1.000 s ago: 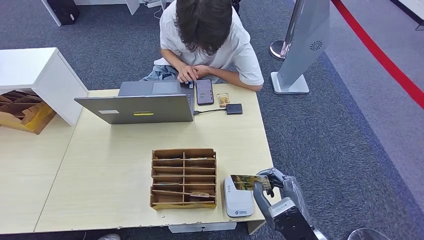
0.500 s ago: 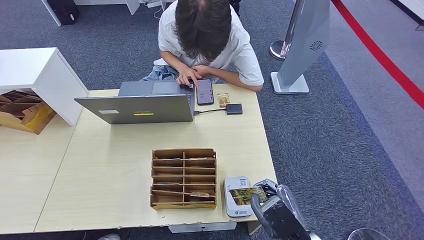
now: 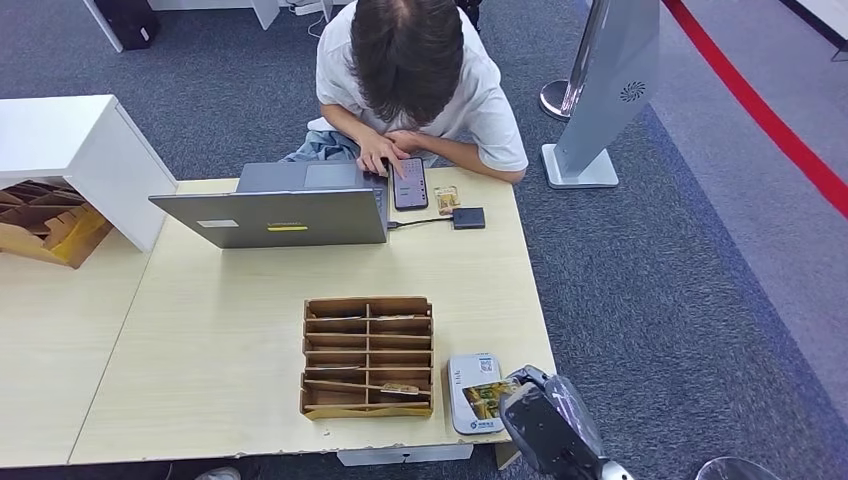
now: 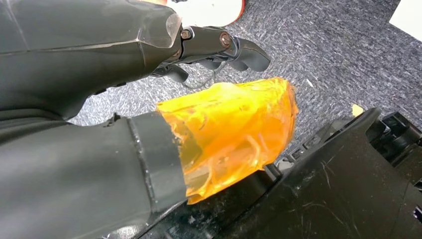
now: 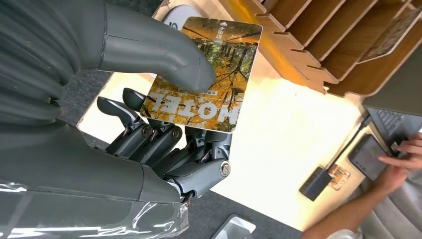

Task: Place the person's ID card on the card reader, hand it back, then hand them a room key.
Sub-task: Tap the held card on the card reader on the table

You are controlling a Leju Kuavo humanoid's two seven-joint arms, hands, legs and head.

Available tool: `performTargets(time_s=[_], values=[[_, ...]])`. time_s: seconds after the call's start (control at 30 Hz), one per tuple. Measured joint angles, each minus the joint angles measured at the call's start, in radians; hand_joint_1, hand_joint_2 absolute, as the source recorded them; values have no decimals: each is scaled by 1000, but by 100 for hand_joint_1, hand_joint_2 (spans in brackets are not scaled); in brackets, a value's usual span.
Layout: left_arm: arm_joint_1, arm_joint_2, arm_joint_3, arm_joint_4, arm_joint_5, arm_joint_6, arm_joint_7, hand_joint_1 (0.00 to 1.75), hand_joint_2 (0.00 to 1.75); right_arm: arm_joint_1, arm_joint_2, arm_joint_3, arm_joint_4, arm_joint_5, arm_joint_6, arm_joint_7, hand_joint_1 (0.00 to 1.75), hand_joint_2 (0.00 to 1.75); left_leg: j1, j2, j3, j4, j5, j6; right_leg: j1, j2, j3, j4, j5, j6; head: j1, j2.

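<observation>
- The right hand (image 3: 540,415) is at the bottom right of the head view, at the near edge of the table (image 3: 220,330).
- It pinches the card (image 5: 209,69) between its thick thumb on top and its dark fingers (image 5: 149,134) below. The card has a picture of yellow trees and the word HOTEL on it.
- In the head view the card (image 3: 490,397) sits low over the white card reader (image 3: 470,380), covering its right part. I cannot tell if the card touches the reader or is just above it.
- The step looks like the first one: putting the card on the reader.
- The left hand (image 4: 214,47) hangs down over the grey carpet. Its dark fingers are held open and I see nothing between them. Its thumb has an orange cover.
- The wooden box with slots (image 3: 368,355) is just to the left of the reader in the head view. Some thin cards lie in its slots. These may be the room keys.
- The person (image 3: 410,80) sits at the top middle of the head view, past the laptop (image 3: 275,215), with a hand on a phone (image 3: 409,183).
- Next, I think the hand must lay the card flat on the reader and wait a bit.
- Then it must reach far across the table, to the top of the frame, to give the card back.
</observation>
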Motion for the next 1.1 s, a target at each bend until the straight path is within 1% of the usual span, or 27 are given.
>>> performTargets(time_s=[0.57,1.1], values=[[-3,0,0,0,-24,-10,8,0,0,-50,22,0,75,10,45,3,175,175,0,0,0,0,0,0,0,0,0,0,0,0,0,0],[-16,0,0,-5,-75,-44,30,0,0,-152,74,30,201,27,101,15,175,175,0,0,0,0,0,0,0,0,0,0,0,0,0,0]])
